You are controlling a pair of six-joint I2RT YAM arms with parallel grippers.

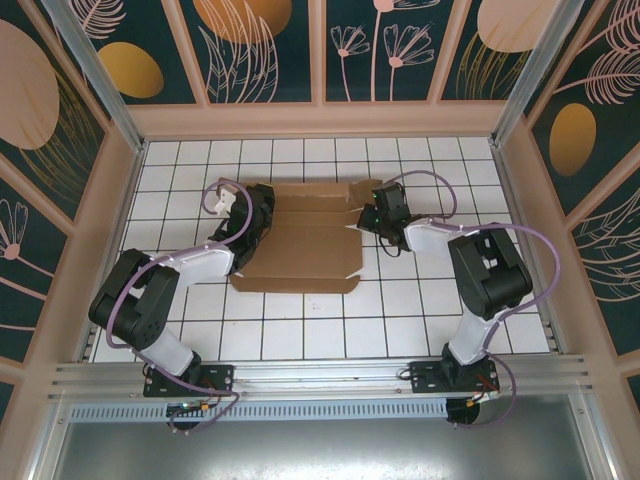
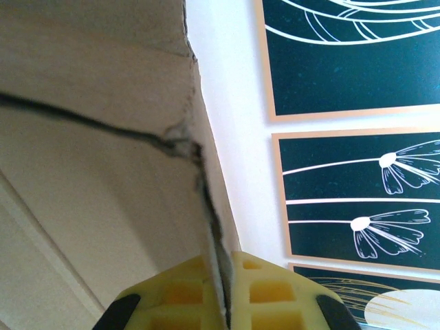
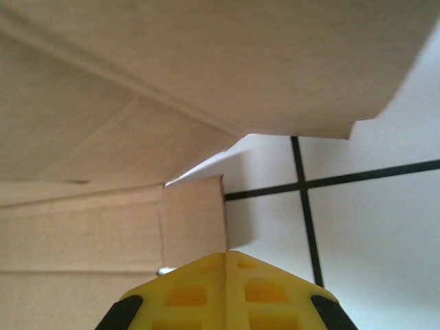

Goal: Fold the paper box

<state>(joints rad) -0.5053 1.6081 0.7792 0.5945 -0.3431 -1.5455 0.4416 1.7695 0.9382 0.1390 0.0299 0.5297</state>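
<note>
Paper box (image 1: 300, 245) sides clamped by the outstretched left gripper (image 2: 224, 265) and right gripper (image 3: 225, 261).

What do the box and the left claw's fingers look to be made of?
Box: brown cardboard, matte; creases and a rough, fibrous edge show at the left wrist. Left claw fingers: yellow, matte, likely plastic or rubber, with a grid of square recesses.

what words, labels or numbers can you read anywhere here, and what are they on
None can be read.
The paper box is plain brown cardboard with no print; the wall panels carry only flower and leaf drawings.
Any marks on the left arm base are too small to tell.
</note>
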